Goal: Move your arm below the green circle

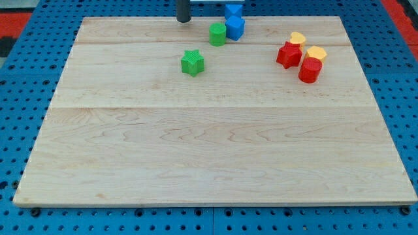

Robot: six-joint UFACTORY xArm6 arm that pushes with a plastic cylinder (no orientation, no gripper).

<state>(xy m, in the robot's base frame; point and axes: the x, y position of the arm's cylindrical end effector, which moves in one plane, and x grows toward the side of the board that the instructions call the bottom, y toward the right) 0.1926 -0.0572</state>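
Note:
The green circle [217, 34] is a round green block near the top middle of the wooden board [209, 150]. My tip [184, 20] is at the top edge of the board, to the left of the green circle and slightly above it, with a gap between them. A blue block [234, 27] touches the green circle's right side. Another blue block [233, 9] lies just above that one at the board's top edge.
A green star [192, 62] lies below and left of the green circle. At the upper right are a red star [289, 54], a red cylinder [309, 70] and two yellow blocks [297, 38] [316, 53]. Blue pegboard surrounds the board.

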